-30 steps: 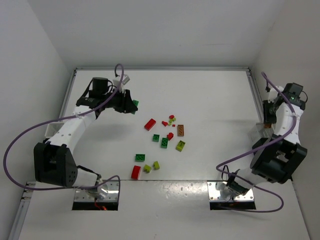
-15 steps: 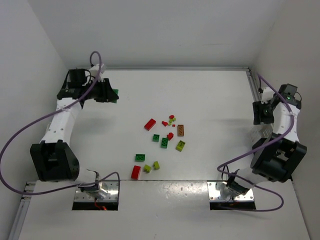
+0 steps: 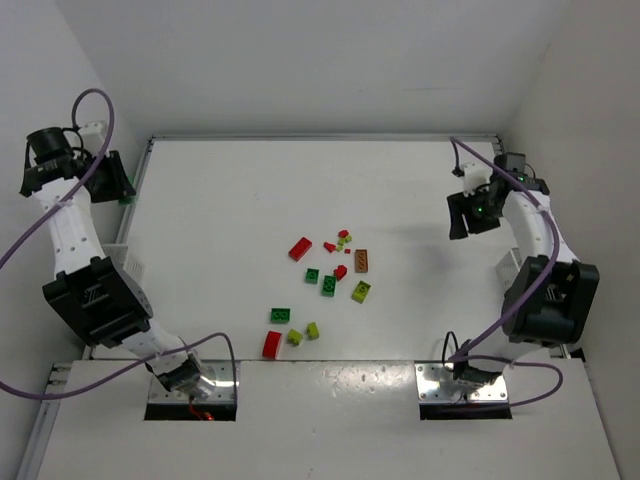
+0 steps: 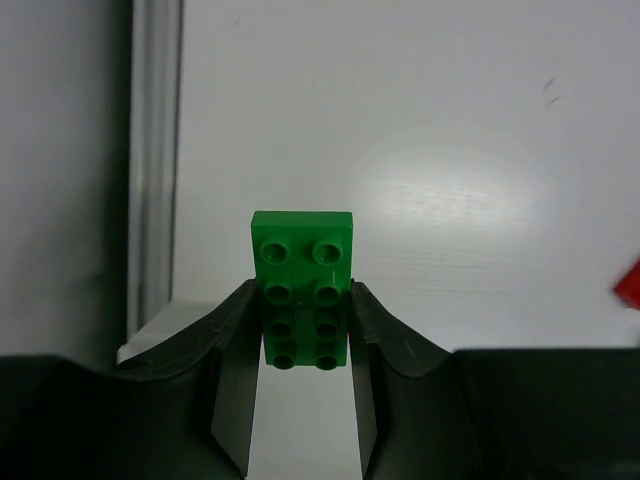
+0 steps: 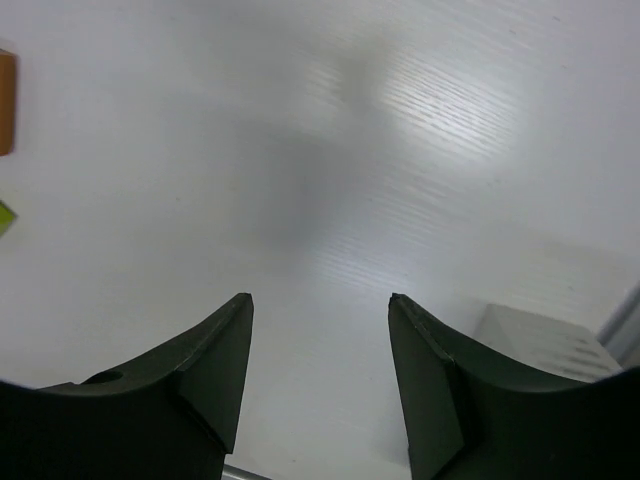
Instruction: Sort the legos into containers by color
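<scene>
The left arm [image 3: 70, 235] reached back to the far left edge of the bench [image 3: 300, 180]. Its jaws were nearly closed and clamped on a dark green brick [image 4: 302, 290]. The wrist view showed that brick gripped by its long sides with the studs facing the camera, about half of it poking out past the fingertips [image 4: 238, 330]. It hung above the bench surface beside the rail [image 4: 155, 150]. A red piece [image 4: 630, 285] was only just in view at the right border.

The right arm [image 3: 535, 240] stretched over the right side of the bench. Its jaws were parted and held nothing, with only bare bench surface showing between the two fingers [image 5: 215, 345].

One white bin [image 3: 128, 268] sat at the left edge, partly hidden by the left arm. The other white bin [image 3: 512, 268] sat at the right edge behind the right arm, and its corner also showed low in the right wrist view [image 5: 545, 340].

The remaining bricks lay loose around the middle of the bench, well apart from both bins. Among them were:
- a red brick [image 3: 300, 248]
- a brownish-orange brick [image 3: 361, 260]
- two dark green bricks [image 3: 328, 285] close together
- a lime brick [image 3: 361, 292]

Nearer the arms' bases lay another green brick [image 3: 280, 315], two small lime pieces [image 3: 303, 333] and a second red brick [image 3: 271, 344].
</scene>
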`<state>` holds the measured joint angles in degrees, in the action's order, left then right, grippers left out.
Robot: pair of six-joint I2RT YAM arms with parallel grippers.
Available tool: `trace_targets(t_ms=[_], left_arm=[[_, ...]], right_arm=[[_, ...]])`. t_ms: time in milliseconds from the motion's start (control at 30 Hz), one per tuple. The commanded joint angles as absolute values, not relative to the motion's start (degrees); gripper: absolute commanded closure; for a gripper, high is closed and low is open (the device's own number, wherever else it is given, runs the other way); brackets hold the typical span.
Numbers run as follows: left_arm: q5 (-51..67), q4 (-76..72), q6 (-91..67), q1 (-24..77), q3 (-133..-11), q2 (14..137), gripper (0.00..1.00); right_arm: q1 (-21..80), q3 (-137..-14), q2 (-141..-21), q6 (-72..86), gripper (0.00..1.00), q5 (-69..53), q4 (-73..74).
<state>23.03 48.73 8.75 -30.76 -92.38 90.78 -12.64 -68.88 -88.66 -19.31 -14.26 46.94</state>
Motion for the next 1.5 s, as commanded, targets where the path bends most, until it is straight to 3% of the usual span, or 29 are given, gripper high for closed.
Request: trace_targets(t_ms=[0, 400, 1000, 1100, 1233, 1467], left_arm=[[16.8, 55.3, 15.1, -34.0, -91.8, 89.1, 1.0], [13.7, 55.3, 20.7, -43.7, -85.2, 90.1, 0.98], [13.2, 49.8, 22.7, -44.8, -75.6, 90.0, 0.85], [13.2, 49.7, 22.1, -44.8, -75.6, 90.6, 0.78], [13.2, 49.7, 22.1, -44.8, -76.1, 90.6, 0.57], [16.9, 49.2, 22.7, -45.4, -76.6, 88.0, 0.29]], right_arm=[[-9.1, -72.5, -90.9, -15.7, 0.42, -18.5, 46.9], [0.4, -73.7, -92.6, -12.7, 0.42, -16.8, 46.9], [5.1, -73.7, -92.1, -11.6, 0.41, -14.5, 46.9], [5.1, -72.5, -92.1, -11.6, 0.41, -14.5, 46.9], [5.6, -72.0, -91.6, -11.6, 0.41, -14.0, 46.9], [6.1, -72.0, -91.6, -11.1, 0.41, -14.0, 46.4]])
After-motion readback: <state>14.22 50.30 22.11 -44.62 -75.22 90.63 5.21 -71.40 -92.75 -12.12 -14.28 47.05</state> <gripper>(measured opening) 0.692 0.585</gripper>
